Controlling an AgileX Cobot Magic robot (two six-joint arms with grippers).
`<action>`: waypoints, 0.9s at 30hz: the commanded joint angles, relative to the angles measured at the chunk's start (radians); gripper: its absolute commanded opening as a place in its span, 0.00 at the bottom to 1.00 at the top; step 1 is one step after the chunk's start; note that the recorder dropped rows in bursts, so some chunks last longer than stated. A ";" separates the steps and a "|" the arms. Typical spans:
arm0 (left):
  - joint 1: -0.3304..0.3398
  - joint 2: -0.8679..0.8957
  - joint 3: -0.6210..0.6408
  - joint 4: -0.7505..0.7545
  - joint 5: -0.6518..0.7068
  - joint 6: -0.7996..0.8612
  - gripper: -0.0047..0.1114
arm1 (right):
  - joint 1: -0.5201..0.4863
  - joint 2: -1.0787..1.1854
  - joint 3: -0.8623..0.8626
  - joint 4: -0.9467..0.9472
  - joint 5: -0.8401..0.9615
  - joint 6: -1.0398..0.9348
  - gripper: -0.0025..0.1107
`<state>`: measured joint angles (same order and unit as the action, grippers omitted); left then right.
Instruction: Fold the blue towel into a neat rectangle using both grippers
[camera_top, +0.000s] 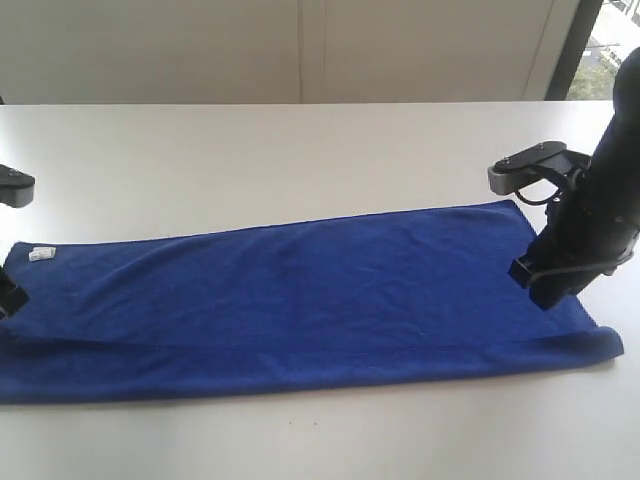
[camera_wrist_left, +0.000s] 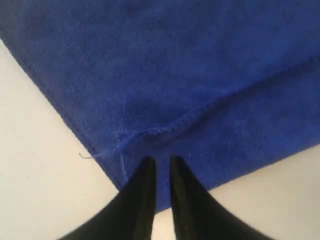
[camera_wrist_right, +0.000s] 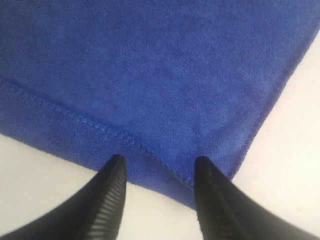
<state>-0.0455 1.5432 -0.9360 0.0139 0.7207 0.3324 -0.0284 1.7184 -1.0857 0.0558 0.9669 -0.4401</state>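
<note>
towel (camera_top: 300, 290) doubled lengthwise | left gripper (camera_wrist_left: 160, 162) at 9 o'clock end, jaws barely parted, empty | right gripper (camera_wrist_right: 159, 167) at 3 o'clock end, jaws wide, empty | likely stationed for next fold

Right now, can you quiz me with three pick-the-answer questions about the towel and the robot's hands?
1. Where does the towel lie?
A) in a basket
B) spread on the white table
C) over a chair

2. What colour is the towel?
A) red
B) green
C) blue

3. How do the jaws of the right gripper stand?
A) apart, holding nothing
B) shut on the towel
C) gripping a cup

Answers:
1 B: it lies flat on the tabletop.
2 C: it is deep blue all over.
3 A: the right wrist view shows both jaws spread over the towel's corner with nothing pinched.
</note>
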 joint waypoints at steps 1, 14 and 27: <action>0.096 0.036 -0.002 -0.207 -0.012 0.143 0.40 | -0.050 -0.011 0.007 -0.020 -0.023 0.058 0.41; 0.104 0.110 -0.002 -0.183 -0.113 0.188 0.32 | -0.102 -0.011 0.007 0.047 -0.041 0.060 0.40; 0.104 0.110 -0.002 -0.133 -0.078 0.206 0.31 | -0.102 -0.011 0.007 0.075 -0.048 0.060 0.40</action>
<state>0.0562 1.6557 -0.9360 -0.1223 0.6218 0.5343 -0.1228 1.7184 -1.0836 0.1213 0.9263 -0.3823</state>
